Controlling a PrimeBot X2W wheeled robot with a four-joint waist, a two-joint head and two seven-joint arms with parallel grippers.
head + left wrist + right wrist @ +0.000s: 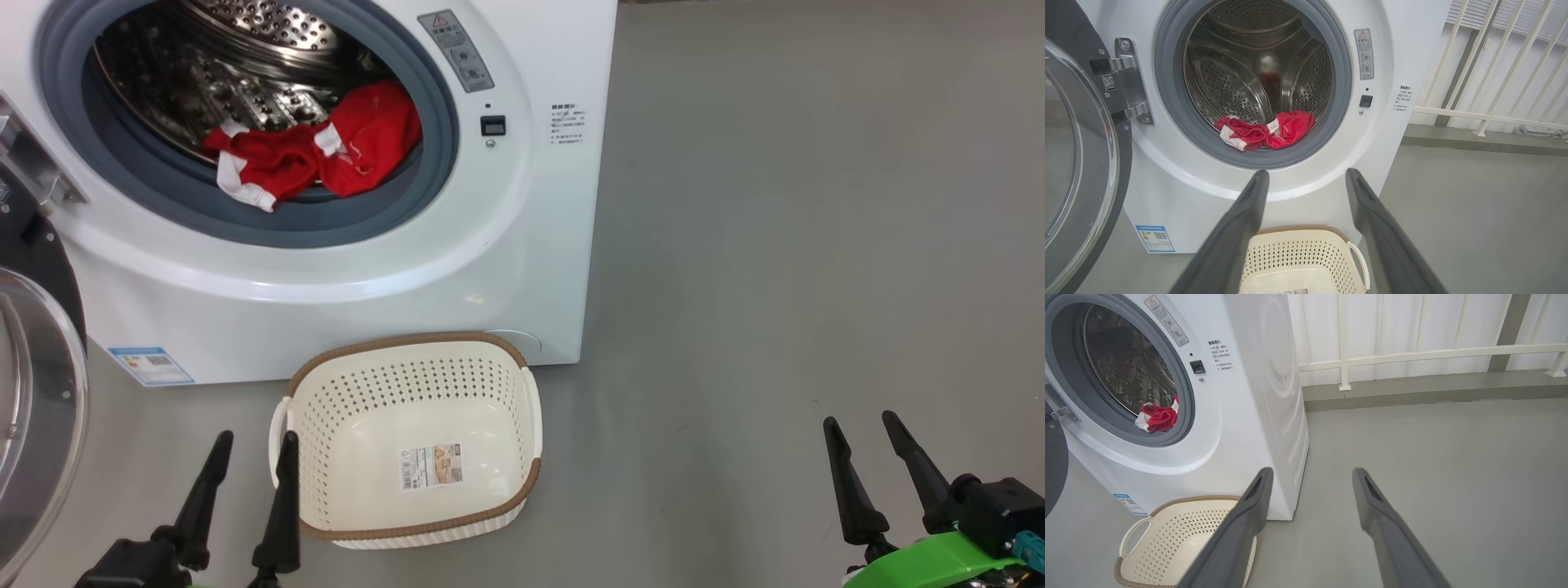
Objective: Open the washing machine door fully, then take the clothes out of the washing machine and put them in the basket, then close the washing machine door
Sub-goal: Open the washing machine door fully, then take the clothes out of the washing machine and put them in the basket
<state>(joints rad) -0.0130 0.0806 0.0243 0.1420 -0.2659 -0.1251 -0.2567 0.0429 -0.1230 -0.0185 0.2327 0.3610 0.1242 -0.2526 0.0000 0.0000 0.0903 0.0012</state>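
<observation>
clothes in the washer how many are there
2 clothes I can tell apart, low in the mouth of the washer: one on the left, draped over the grey ring, one to its right, touching it. More may be bunched beneath.

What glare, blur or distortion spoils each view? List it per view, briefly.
Head view: even, soft light; bright glints on the steel drum. Left wrist view: the near fingers look soft, and the washing machine door glass carries pale reflections. Right wrist view: wide-angle bowing of the washing machine side, plus a sheen.
</observation>
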